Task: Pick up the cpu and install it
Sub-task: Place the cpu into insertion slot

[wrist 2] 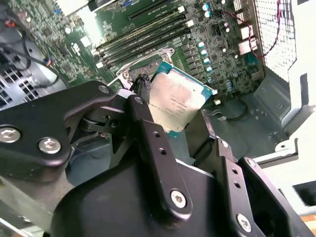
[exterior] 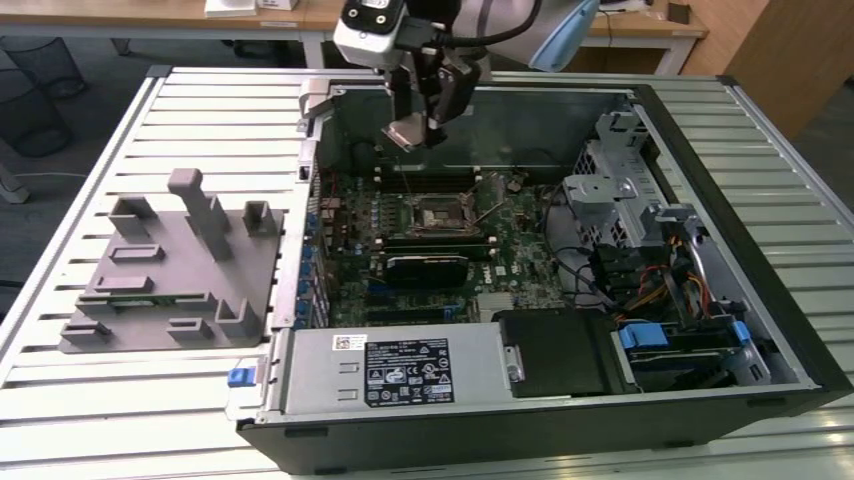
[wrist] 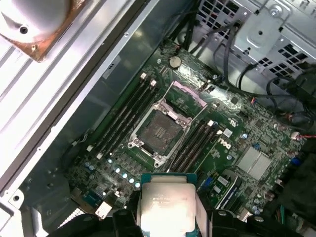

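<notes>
Second wrist view: the gripper [wrist 2: 175, 123] has its 2 black fingers [wrist 2: 148, 133] closed on opposite edges of the cpu [wrist 2: 177, 98], whose pale metal top faces the camera and sits tilted. In the first wrist view the gripper [wrist: 165, 219] holds the cpu [wrist: 165, 202] in the air, apart from the socket [wrist: 158, 129] on the green motherboard [wrist: 247, 128] beneath it. The socket's dark square middle lies uncovered inside its metal frame, and long memory slots [wrist: 123, 116] run along 2 sides of it. In the exterior view the gripper [exterior: 424, 125] hangs over the open computer case [exterior: 747, 150], with the cpu [exterior: 406, 133] raised above the motherboard [exterior: 514, 250] and well clear of the socket [exterior: 438, 213]. The case lies on a slatted metal table [exterior: 120, 130]. Beside it, on the exterior view's left, stands a grey fixture [exterior: 174, 270] with upright posts.
</notes>
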`<state>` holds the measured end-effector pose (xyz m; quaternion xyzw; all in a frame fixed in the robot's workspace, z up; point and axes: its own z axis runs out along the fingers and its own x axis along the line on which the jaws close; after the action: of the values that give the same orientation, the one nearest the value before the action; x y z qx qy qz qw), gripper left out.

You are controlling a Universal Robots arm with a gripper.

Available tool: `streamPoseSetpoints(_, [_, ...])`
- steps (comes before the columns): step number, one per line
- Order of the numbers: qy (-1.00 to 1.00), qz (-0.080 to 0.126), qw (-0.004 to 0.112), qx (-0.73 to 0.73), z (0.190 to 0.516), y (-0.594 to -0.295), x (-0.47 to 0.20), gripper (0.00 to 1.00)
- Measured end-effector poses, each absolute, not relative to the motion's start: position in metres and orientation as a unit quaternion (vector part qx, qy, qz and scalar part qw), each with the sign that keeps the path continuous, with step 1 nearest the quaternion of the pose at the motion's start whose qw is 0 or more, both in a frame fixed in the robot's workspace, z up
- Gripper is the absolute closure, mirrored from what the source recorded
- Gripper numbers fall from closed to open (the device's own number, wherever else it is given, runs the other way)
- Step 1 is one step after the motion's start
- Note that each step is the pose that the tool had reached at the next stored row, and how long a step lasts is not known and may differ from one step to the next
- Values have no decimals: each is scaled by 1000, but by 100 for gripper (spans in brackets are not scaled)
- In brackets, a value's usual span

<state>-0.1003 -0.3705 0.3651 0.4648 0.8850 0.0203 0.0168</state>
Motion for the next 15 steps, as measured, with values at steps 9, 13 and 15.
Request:
streamPoseSetpoints(9, [856,19,18,516,364,-370,-100,47])
streamPoseSetpoints(13, [841,19,19,540,364,-370,-100,47])
streamPoseSetpoints(15, [835,18,19,550,363,-370,-100,47])
